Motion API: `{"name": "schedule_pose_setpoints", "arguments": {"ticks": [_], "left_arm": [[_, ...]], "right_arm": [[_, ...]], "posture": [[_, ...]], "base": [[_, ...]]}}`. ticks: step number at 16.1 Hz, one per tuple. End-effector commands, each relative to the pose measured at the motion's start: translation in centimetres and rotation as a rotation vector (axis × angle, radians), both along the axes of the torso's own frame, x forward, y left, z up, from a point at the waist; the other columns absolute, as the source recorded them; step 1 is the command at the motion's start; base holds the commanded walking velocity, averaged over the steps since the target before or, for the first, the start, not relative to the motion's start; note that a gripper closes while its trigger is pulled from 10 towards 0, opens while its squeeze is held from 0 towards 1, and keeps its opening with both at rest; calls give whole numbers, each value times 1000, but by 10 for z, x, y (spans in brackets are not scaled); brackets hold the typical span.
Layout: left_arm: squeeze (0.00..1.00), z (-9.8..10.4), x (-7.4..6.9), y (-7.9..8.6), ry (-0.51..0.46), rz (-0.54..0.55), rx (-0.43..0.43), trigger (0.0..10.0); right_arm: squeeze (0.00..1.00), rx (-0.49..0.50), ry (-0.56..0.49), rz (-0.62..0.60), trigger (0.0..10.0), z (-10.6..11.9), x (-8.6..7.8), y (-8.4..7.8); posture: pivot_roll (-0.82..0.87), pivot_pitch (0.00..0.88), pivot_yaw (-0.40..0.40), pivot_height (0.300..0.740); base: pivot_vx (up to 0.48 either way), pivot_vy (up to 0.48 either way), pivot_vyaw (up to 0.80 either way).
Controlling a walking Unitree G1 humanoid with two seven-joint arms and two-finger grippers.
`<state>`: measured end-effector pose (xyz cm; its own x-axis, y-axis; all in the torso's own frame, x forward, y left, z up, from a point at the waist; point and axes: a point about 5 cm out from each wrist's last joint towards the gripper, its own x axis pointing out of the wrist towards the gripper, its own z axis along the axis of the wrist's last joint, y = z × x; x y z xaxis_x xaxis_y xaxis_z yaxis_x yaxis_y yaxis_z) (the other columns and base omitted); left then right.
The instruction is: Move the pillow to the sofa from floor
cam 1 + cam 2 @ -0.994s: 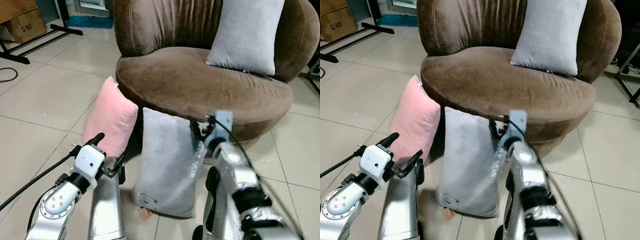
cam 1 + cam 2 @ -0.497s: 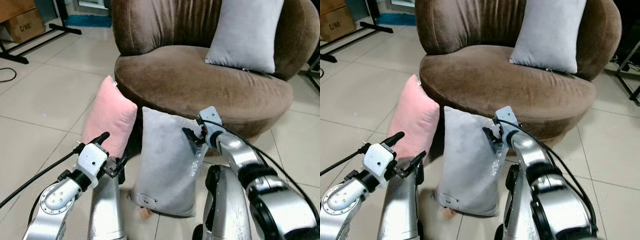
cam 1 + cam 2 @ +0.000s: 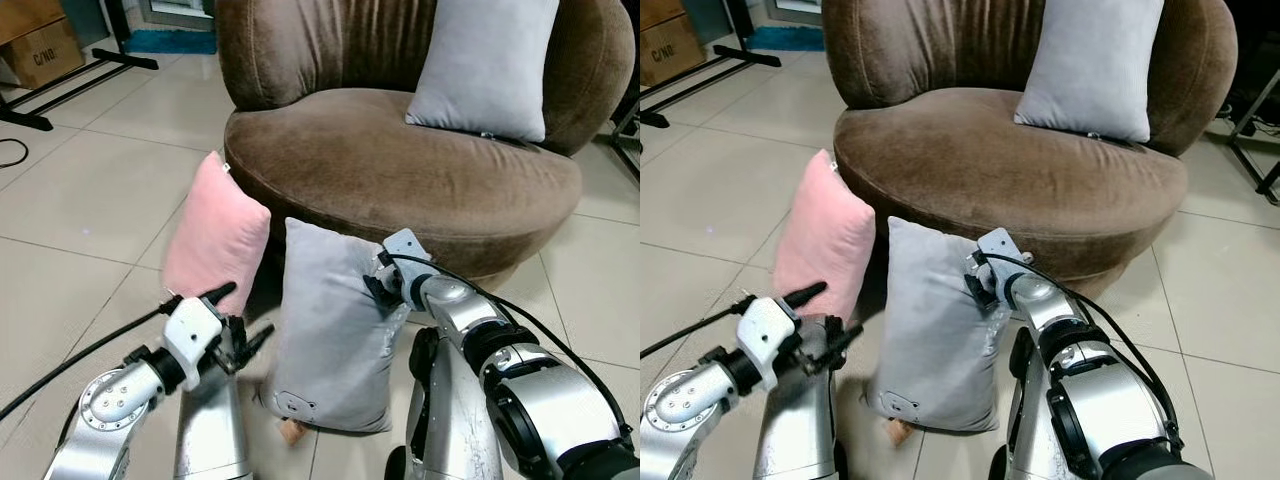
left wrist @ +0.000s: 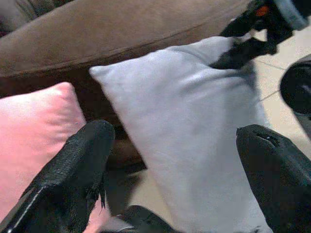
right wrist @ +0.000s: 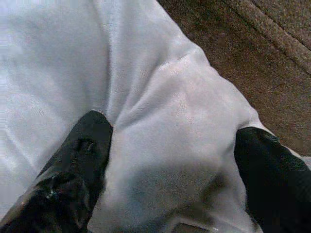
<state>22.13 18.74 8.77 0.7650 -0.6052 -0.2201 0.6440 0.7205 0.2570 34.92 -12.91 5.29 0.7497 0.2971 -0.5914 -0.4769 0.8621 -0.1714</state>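
A grey pillow (image 3: pixel 330 330) stands upright on the tile floor and leans against the front of the brown round sofa (image 3: pixel 400 170). My right gripper (image 3: pixel 378 285) is open at the pillow's upper right corner. In the right wrist view its fingers (image 5: pixel 77 160) press into the grey fabric (image 5: pixel 165 111), which bulges between them. My left gripper (image 3: pixel 243 315) is open, low down just left of the grey pillow (image 4: pixel 194 126) and apart from it. A pink pillow (image 3: pixel 215 235) leans on the sofa to the left.
A second grey pillow (image 3: pixel 480 60) rests against the sofa's backrest on the right. A cardboard box (image 3: pixel 40 45) and black stand legs (image 3: pixel 60 85) are at the far left. A black cable (image 3: pixel 15 150) lies on the tiles there.
My right gripper has come down and inward onto the grey pillow's upper right corner. My left gripper has swung right, toward the grey pillow's left side. The pillows have stayed put.
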Motion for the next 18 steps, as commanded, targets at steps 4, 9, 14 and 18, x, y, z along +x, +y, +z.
{"name": "schedule_pose_setpoints", "arguments": {"ticks": [4, 9, 14, 18], "left_arm": [[71, 1, 4, -6, 10, -36, -2, 10000], [75, 0, 6, -11, 21, -59, -12, 10000], [75, -2, 8, -14, 32, -77, -11, 10000], [75, -4, 10, -15, 46, -85, -10, 10000]], "right_arm": [[0, 21, 55, 7, 0, -8, -6, 4], [0, 1, 54, 39, 0, -13, -10, 12], [0, 13, 59, 98, 0, -15, -13, 18], [0, 16, 56, 120, 0, -15, -14, 19]], "posture": [[65, 6, -47, 353], [56, 0, -45, 353], [52, 0, -45, 353], [57, 0, -47, 353]], "base": [[0, 0, 0], [0, 0, 0], [0, 0, 0], [0, 0, 0]]}}
